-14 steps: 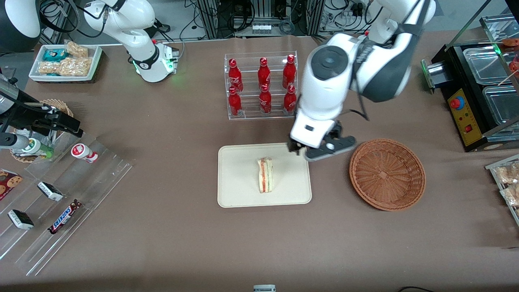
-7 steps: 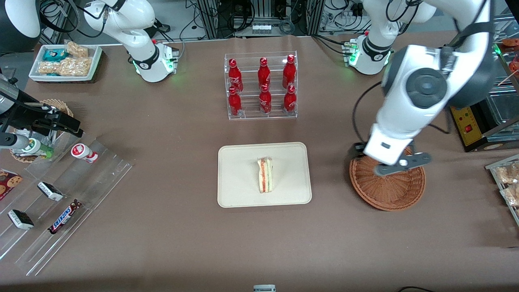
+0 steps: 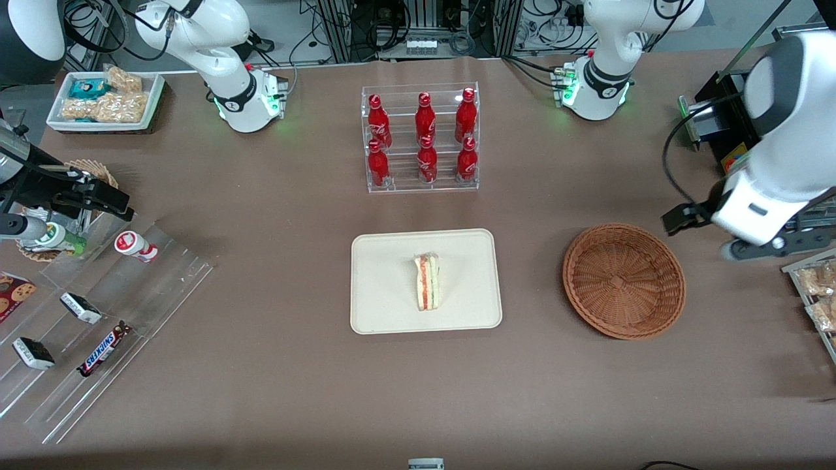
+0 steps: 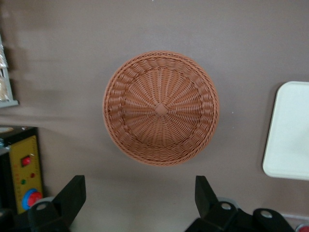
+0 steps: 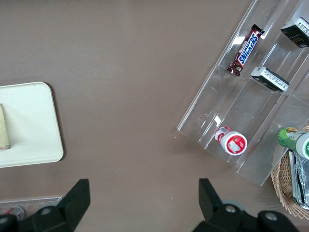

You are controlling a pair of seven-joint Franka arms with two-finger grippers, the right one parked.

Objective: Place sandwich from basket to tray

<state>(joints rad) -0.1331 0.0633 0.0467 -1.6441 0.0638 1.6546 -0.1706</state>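
The sandwich [image 3: 428,282], a pale wedge with red-orange and green layers, lies on the cream tray [image 3: 385,307] near its middle. A sliver of the sandwich [image 5: 4,129] on the tray [image 5: 34,125] also shows in the right wrist view. The round brown wicker basket [image 3: 624,281] stands beside the tray, toward the working arm's end, with nothing in it. My gripper [image 3: 735,227] hangs high above the table, past the basket toward the working arm's end. In the left wrist view the gripper [image 4: 139,193] is open and holds nothing, with the basket [image 4: 161,107] and a tray corner [image 4: 289,135] below.
A clear rack of red bottles [image 3: 421,137] stands farther from the front camera than the tray. A black box with a red button [image 3: 744,173] and a tray of bagged snacks [image 3: 816,294] sit at the working arm's end. An acrylic stepped display [image 3: 98,307] lies toward the parked arm's end.
My gripper has swung from the tray's edge, over the basket, out to the working arm's end of the table. The sandwich has stayed on the tray.
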